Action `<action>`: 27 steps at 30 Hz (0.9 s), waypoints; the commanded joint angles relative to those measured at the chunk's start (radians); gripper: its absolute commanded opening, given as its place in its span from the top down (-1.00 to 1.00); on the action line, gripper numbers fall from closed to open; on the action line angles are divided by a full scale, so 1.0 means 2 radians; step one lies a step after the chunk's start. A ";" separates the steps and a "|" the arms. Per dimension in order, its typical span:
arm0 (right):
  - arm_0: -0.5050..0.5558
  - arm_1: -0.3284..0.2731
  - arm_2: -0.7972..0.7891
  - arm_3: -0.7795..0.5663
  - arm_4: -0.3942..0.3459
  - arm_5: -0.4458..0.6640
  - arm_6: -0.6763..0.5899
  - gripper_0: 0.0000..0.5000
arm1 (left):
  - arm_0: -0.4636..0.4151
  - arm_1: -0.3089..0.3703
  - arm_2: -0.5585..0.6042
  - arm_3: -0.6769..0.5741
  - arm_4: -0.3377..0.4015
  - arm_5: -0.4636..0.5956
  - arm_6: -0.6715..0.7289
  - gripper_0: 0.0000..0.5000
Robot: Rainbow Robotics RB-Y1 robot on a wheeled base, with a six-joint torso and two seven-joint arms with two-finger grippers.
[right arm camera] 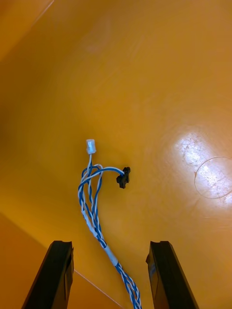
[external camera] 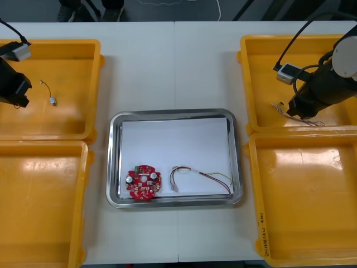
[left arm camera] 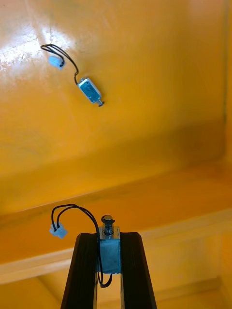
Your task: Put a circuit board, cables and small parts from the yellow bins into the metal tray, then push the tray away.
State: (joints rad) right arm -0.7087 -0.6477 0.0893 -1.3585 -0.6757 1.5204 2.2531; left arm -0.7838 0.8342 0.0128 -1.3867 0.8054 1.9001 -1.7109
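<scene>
WIRED PART IN GRIP: The left gripper (left arm camera: 110, 237) is clamped on a small metal part (left arm camera: 110, 255) with a looped black wire (left arm camera: 77, 210). It holds the part above the floor of the far left yellow bin (external camera: 67, 50), close to that bin's near wall. A second small metal part (left arm camera: 91, 91) of the same kind lies loose on the bin floor, well apart from the gripper, toward the bin's middle.

On the right side of the counter (external camera: 173, 67), the right gripper (right arm camera: 111, 244) hangs open over the far right yellow bin (external camera: 262, 56). Its fingers stand either side of a twisted blue and white cable (right arm camera: 92, 203) lying on the bin floor. The cable runs between the fingers without touching them, and its white plug (right arm camera: 90, 146) and black plug (right arm camera: 123, 177) lie beyond the fingertips.

The metal tray (external camera: 113, 162), white inside, sits mid-counter between the bins. A round red circuit board (external camera: 143, 183) lies in its near left corner, with a red and yellow cable (external camera: 201, 177) just beside it along the near edge.
</scene>
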 commanded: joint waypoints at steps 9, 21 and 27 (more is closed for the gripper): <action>0.003 -0.014 0.034 -0.006 0.016 -0.018 0.009 -0.79 | -0.023 0.025 -0.012 -0.119 0.057 0.010 0.198 1.00; 0.004 -0.011 0.047 0.035 0.015 -0.062 0.009 -0.80 | -0.023 0.016 -0.077 -0.209 0.090 0.010 0.390 1.00; 0.004 -0.011 0.052 0.035 0.010 -0.064 0.009 -0.80 | -0.023 0.000 -0.098 -0.237 0.097 0.010 0.441 1.00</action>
State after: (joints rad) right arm -0.7039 -0.6477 0.1742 -1.2787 -0.6411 1.4012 2.2531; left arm -0.7840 0.8360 -0.1573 -1.8131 0.9880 1.9113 -0.9362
